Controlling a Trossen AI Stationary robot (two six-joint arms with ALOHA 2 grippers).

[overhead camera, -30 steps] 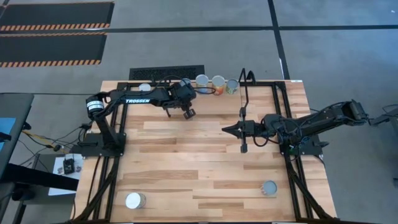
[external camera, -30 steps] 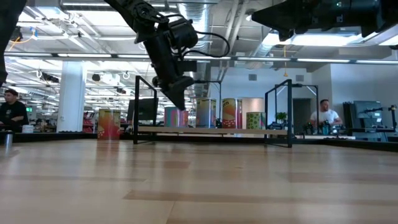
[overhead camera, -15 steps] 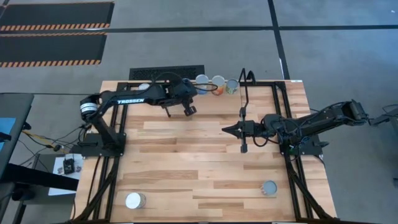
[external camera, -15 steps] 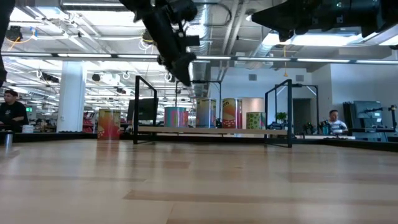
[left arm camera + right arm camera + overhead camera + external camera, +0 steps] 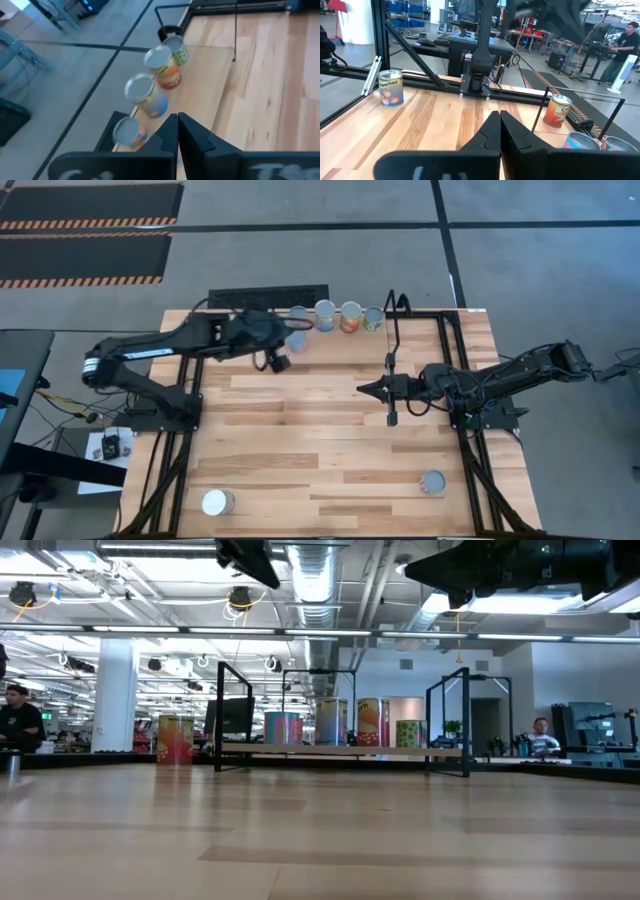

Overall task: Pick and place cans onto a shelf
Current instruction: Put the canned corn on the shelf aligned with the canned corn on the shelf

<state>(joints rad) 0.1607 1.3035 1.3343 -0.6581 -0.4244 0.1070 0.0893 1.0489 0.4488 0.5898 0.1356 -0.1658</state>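
Note:
Four cans stand in a row on the shelf (image 5: 340,749) at the table's far edge: a blue-sided one (image 5: 298,315), a white-topped one (image 5: 324,312), an orange one (image 5: 351,315) and a green one (image 5: 373,318). Each rests on its base. In the left wrist view they show as a slanting row (image 5: 145,95). My left gripper (image 5: 278,362) hangs shut and empty, high above the table in front of the row's left end. My right gripper (image 5: 362,388) is shut and empty over the table's middle, pointing level toward the left edge.
Three cans stand on the table itself: a white-topped one (image 5: 217,502) near the front left, a blue-grey-topped one (image 5: 433,482) near the front right, and an orange one (image 5: 175,738) beside the shelf's left end. Black rod uprights (image 5: 467,720) rise at the shelf's ends.
My left gripper has risen steeply from just in front of the shelf, drawn back toward the table's left edge, and shut its fingers with nothing between them. The blue-sided can that it stood before now shows uncovered on the shelf.

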